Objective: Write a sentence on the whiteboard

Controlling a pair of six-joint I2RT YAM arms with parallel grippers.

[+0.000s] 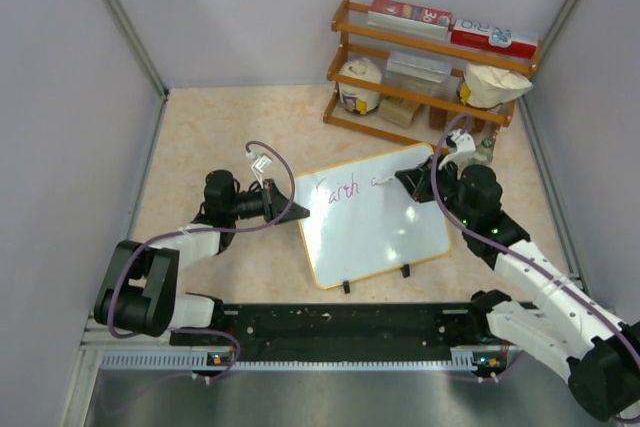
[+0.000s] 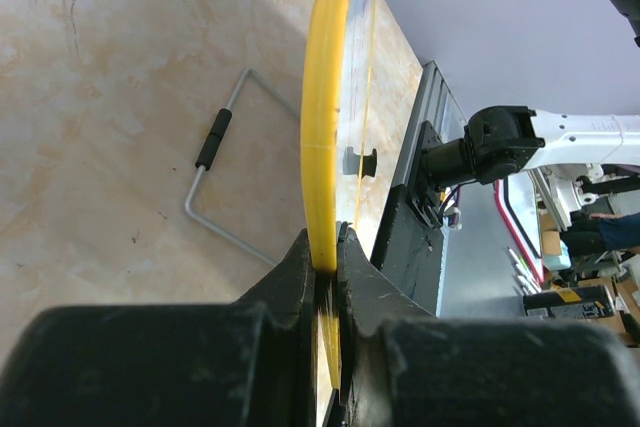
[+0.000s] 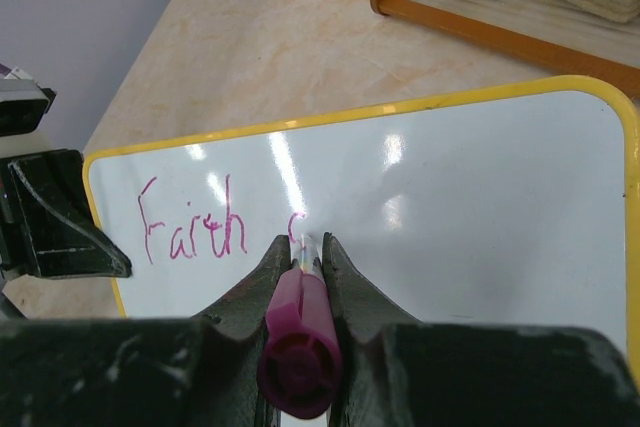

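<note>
The whiteboard point(image 1: 375, 222) with its yellow frame lies tilted in the middle of the table. My left gripper point(image 1: 297, 213) is shut on its left edge; in the left wrist view the yellow frame point(image 2: 325, 127) runs between the closed fingers. My right gripper point(image 1: 412, 182) is shut on a pink marker point(image 3: 298, 332), tip touching the board. The sentence point(image 3: 190, 222) reads "Faith" in pink, and a small curved stroke point(image 3: 296, 230) starts just above the marker tip.
A wooden shelf point(image 1: 430, 62) with boxes, a jar and a cloth bag stands at the back right. The board's wire stand point(image 2: 215, 182) lies on the beige table under the board. Two black clip feet point(image 1: 375, 279) sit at its near edge. Grey walls enclose the sides.
</note>
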